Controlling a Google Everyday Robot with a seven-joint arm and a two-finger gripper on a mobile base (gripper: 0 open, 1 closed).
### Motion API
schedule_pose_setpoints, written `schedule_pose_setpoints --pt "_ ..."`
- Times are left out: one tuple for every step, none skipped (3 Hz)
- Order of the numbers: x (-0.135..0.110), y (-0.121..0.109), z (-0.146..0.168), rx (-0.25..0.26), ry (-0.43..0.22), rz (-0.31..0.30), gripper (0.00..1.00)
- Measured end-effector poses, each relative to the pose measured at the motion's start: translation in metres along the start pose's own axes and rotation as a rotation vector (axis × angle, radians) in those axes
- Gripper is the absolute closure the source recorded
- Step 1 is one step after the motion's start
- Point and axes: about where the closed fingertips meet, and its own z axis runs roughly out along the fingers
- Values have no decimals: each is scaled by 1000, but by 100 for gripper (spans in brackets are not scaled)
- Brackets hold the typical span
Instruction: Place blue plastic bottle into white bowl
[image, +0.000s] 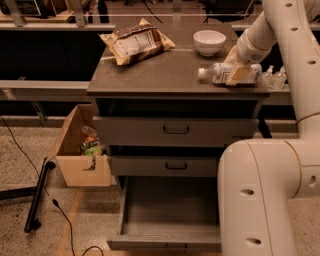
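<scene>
Though near bowl (209, 41), gripper (240, 75) at bottle (214, 74).

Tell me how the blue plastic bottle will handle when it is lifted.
The blue plastic bottle lies on its side on the cabinet top, so a nudge would probably roll it. Its translucent wall likely flexes under a squeeze. The gripper sits over its base half, so the capped end may droop.

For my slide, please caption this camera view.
Gripper at the blue plastic bottle lying on the cabinet, white bowl just behind.
</scene>
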Motion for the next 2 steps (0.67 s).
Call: schedule_pose_setpoints --pt "0 -23 -21 96 28 -5 100" --pt "8 -69 -70 309 74 -4 100"
